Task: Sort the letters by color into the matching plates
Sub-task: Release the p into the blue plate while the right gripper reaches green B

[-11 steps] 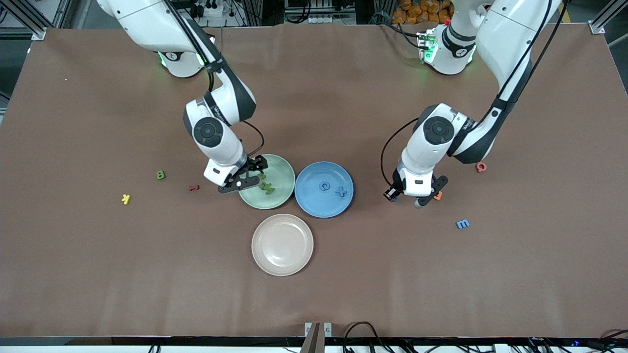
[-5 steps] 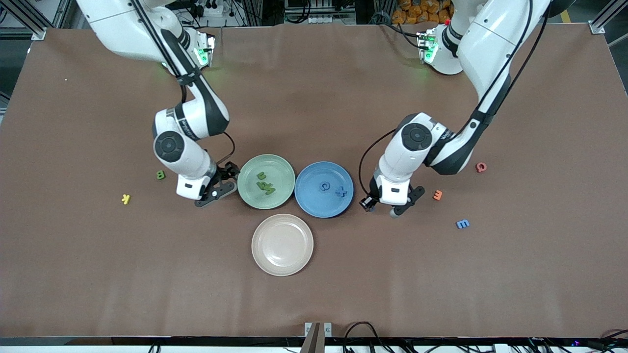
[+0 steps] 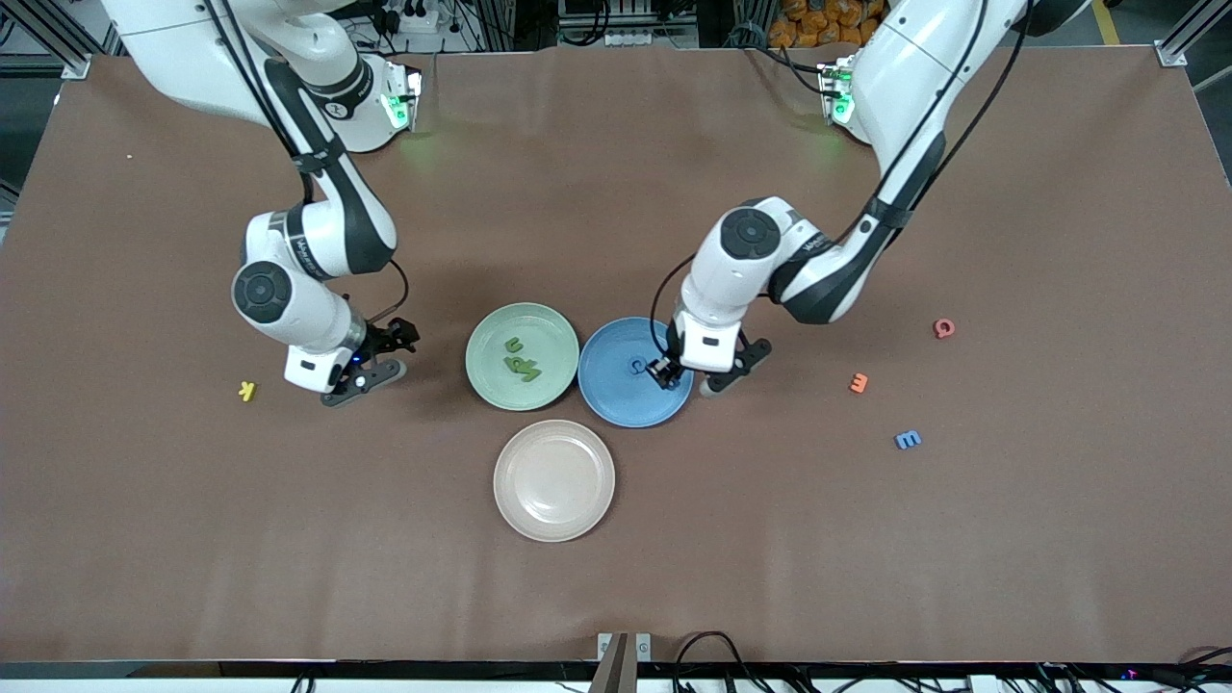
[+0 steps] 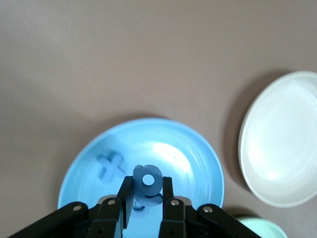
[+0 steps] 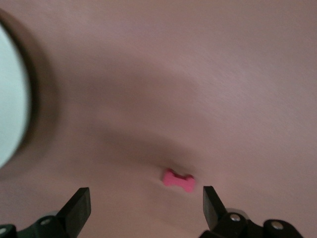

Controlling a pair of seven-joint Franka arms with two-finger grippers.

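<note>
The left gripper (image 4: pixel 146 194) was clamped on a small blue letter (image 4: pixel 147 181), hanging over the blue plate (image 3: pixel 616 395) at its edge toward the left arm's end of the table; two blue letters, a C (image 3: pixel 636 366) and an X (image 4: pixel 111 165), lay in that plate. The right gripper (image 5: pixel 143 203) hung with its jaws wide apart above a pink letter (image 5: pixel 179 180) on the table. The green plate (image 3: pixel 491 332), touching the blue one, held green letters (image 3: pixel 521 362). Nearer the camera sat a beige plate (image 3: pixel 553 480). A blue letter E (image 3: pixel 908 440), an orange one (image 3: pixel 859 383), a red one (image 3: pixel 944 328) and a yellow K (image 3: pixel 248 390) lay loose.
</note>
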